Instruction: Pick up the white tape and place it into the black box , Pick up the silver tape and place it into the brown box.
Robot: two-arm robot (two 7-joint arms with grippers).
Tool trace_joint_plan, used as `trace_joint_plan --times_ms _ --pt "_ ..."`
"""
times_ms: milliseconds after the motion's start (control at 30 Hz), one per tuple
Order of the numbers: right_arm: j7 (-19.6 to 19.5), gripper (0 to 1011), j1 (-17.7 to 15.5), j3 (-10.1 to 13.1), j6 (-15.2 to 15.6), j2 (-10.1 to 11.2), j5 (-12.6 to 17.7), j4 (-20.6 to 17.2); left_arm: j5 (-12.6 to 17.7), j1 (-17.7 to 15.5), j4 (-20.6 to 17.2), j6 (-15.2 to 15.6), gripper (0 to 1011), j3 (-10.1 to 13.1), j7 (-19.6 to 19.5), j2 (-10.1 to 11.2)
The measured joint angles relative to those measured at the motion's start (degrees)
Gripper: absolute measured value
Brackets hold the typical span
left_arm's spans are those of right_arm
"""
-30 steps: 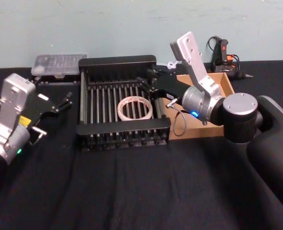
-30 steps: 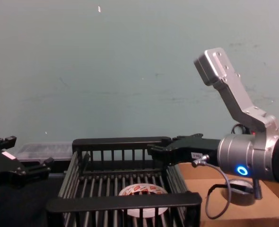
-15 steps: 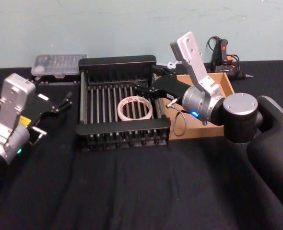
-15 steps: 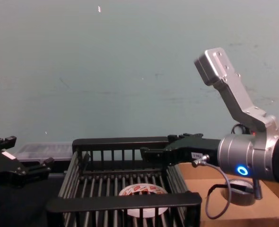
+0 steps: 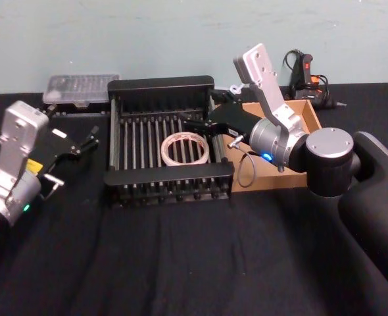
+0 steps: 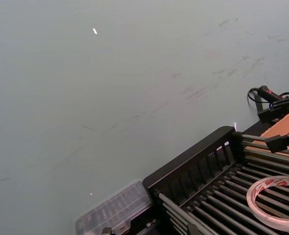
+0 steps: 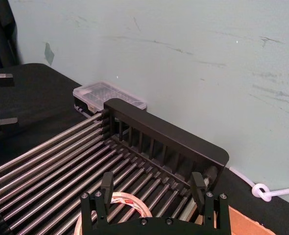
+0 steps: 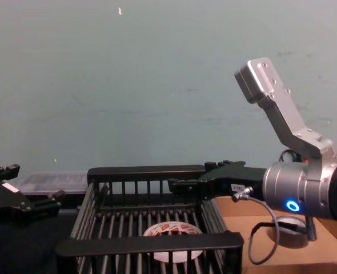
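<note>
The white tape (image 5: 173, 142), a thin ring with red print inside, lies flat on the floor bars of the black box (image 5: 161, 83). My right gripper (image 5: 200, 110) hovers open over the crate's right side, just above the ring. In the right wrist view its fingers (image 7: 107, 186) stand wide apart with nothing between them, the white tape (image 7: 121, 198) below them. The brown box (image 5: 309, 115) sits right of the crate, mostly behind my right arm. A dull grey shape, possibly the silver tape (image 8: 287, 238), partly shows in it under the wrist. My left gripper (image 5: 77, 157) rests open left of the crate.
A clear plastic case (image 5: 81, 89) stands behind the crate's left corner. A black tool with cables (image 5: 306, 76) lies at the back right, and a white cord (image 5: 235, 87) runs behind the crate. Black cloth covers the table, with free room in front.
My right gripper's fingers have spread from partly open to wide open above the crate. The white tape and the left arm have stayed put.
</note>
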Motion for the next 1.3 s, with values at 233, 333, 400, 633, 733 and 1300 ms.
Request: trace_joint_plan --times_ms 233,333,400,633,733,1300 --pt "0.5 1002 -0.9 1.2 0.0 0.4 0.5 -1.3 0.0 0.0 0.0 0.0 1001 0.0 0.0 0.0" --pt "0.4 1002 -1.7 2.0 0.2 1.0 0.9 -3.0 0.0 0.0 0.0 0.0 1001 0.0 0.0 0.0" --pt "0.3 1002 -2.6 2.6 0.3 1.6 1.2 -4.5 0.0 0.0 0.0 0.0 1001 0.0 0.0 0.0" --pt "-0.7 1002 -5.9 4.9 0.7 4.0 2.1 -10.0 0.0 0.0 0.0 0.0 1001 0.0 0.0 0.0" --pt "-2.3 1002 -8.3 6.4 0.5 5.4 2.2 -13.5 0.0 0.0 0.0 0.0 1001 0.0 0.0 0.0" --pt "-8.0 1002 -18.0 13.4 -1.5 8.5 1.0 -21.6 0.0 0.0 0.0 0.0 1001 0.0 0.0 0.0"
